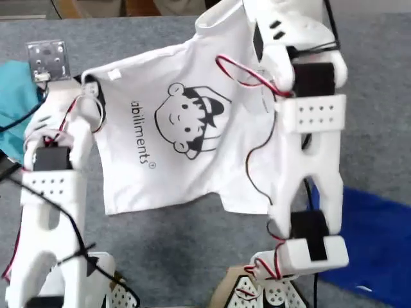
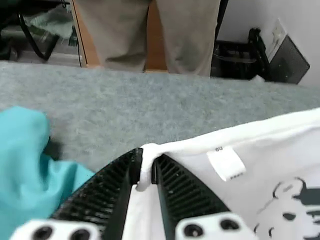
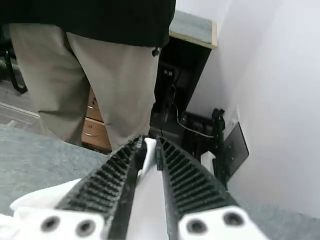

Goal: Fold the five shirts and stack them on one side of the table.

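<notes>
A white shirt (image 1: 173, 147) with a cartoon face print is stretched between both arms, its lower part hanging toward the grey table (image 1: 160, 250). My left gripper (image 2: 145, 172) is shut on the shirt's edge (image 2: 148, 150) close to the small sewn label (image 2: 225, 162); in the high view this gripper (image 1: 91, 85) sits at the shirt's left corner. My right gripper (image 3: 150, 150) is shut on a fold of the white shirt (image 3: 150, 145), raised at the far right corner. A teal shirt (image 1: 16, 106) lies crumpled at the left edge, beside the left gripper.
A blue shirt (image 1: 379, 237) lies flat at the right side of the table. A small metal plate (image 1: 48, 59), the back of the wrist camera, sits on the left arm. Red and black cables run along both arms. A person stands behind the far table edge.
</notes>
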`<state>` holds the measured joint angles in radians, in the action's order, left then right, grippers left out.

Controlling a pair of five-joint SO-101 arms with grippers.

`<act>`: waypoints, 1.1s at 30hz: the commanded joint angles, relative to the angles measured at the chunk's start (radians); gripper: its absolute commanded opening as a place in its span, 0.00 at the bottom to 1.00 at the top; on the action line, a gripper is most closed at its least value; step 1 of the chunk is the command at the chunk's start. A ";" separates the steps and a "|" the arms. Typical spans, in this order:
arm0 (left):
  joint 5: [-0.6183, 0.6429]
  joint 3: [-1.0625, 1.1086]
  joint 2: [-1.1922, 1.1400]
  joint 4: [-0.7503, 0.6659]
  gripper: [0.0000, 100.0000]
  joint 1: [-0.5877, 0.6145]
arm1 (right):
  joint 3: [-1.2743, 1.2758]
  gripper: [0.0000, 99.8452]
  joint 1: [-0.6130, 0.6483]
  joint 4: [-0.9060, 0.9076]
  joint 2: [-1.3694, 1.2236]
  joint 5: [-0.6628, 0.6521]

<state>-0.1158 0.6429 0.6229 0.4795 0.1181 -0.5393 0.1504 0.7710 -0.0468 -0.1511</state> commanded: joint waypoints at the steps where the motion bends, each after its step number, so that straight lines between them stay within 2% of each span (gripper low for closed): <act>1: -0.003 -0.052 -0.116 -0.127 0.02 0.006 | 0.002 0.00 -0.019 -0.057 -0.047 0.006; 6: 0.003 -0.213 -0.318 -0.144 0.02 0.037 | 0.002 0.00 -0.021 -0.061 -0.097 0.002; 10: 0.003 -0.373 -0.481 -0.120 0.02 0.097 | 0.004 0.00 -0.074 -0.055 -0.145 0.000; 17: -0.002 -0.697 -0.680 0.184 0.02 0.143 | 0.024 0.00 -0.096 -0.052 -0.173 -0.040; 24: -0.005 -0.784 -0.736 0.351 0.02 0.084 | 0.077 0.00 -0.084 -0.040 -0.166 -0.043; 29: -0.006 -0.801 -0.734 0.454 0.02 0.071 | 0.074 0.01 -0.077 0.150 -0.162 -0.130; 33: -0.097 -0.862 -0.734 0.620 0.02 0.069 | 0.047 0.01 -0.077 0.387 -0.134 -0.226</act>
<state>-0.1603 -0.1366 -0.1227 0.9950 0.1979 -0.4595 0.0767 1.0119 -0.2248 -0.3199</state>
